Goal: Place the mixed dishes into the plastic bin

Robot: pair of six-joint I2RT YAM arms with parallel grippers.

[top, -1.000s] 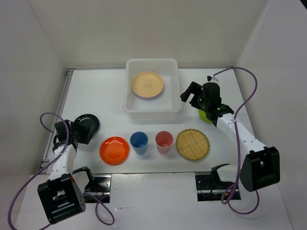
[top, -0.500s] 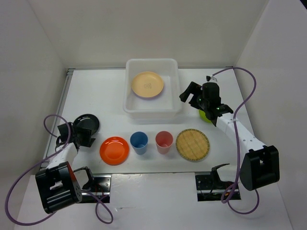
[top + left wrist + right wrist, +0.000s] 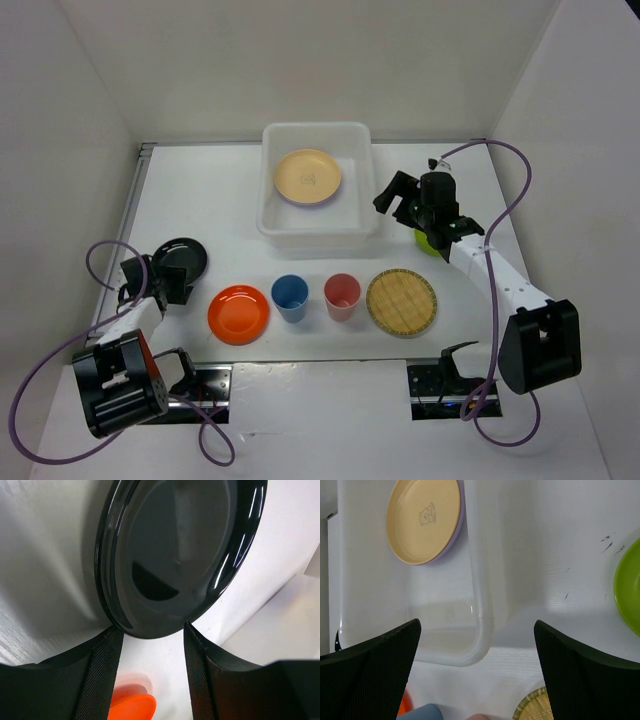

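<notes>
Left claw [image 3: 152,629], jaws partly apart and empty, brackets the near rim of the black plate [image 3: 170,555] lying on the table [image 3: 200,190], judged a lineup for an edge pinch. Right claw [image 3: 476,625] hangs wide and empty between the plastic bin [image 3: 270,228] and the lime green plate [image 3: 627,590]. Only a pale yellow plate [image 3: 308,176], atop a purple plate [image 3: 461,517], is in the bin.

**Reporter:** What are the two arms built like, seen from above?

**Editor:** White links [image 3: 500,280] between black joints, and a boxy black base [image 3: 540,345] on each. A long purple cable [image 3: 520,190] trails from each arm.

**Reporter:** And the hands?

**Editor:** The left hand [image 3: 165,280] and right hand [image 3: 395,205] are black and two-fingered. Close up, the fingers [image 3: 102,675] are angular and tapered, with fine parallel ridges on their faces.
</notes>
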